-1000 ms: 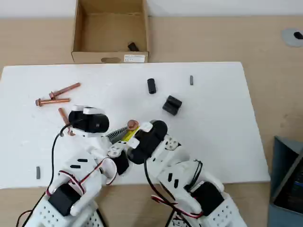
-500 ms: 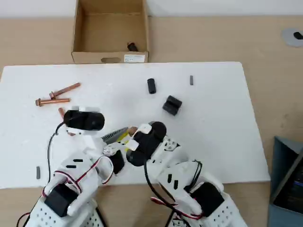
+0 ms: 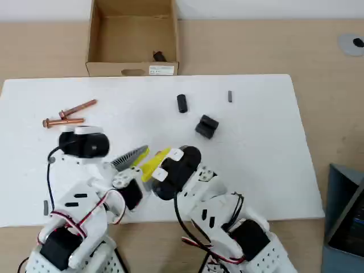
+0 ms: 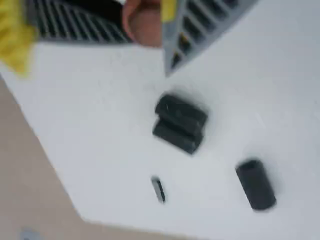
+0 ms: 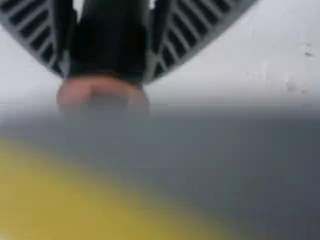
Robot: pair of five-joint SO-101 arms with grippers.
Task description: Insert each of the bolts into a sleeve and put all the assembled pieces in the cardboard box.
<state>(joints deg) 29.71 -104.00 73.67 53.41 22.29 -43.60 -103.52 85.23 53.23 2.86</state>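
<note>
Over the white mat (image 3: 256, 170), my right gripper (image 5: 106, 75) is clamped on a black cylindrical sleeve (image 5: 110, 40), copper bolt head (image 5: 102, 92) poking out; left gripper (image 3: 139, 153), can't tell.

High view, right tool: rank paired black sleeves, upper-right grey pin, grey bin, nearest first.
From the right tool, gripping a sleeve:
1. paired black sleeves, on the white mat, up-right of it.
2. grey pin, farther up-right.
3. grey bin, off the mat at the right edge.

Bright even light; shadows faint, soft-edged.
</note>
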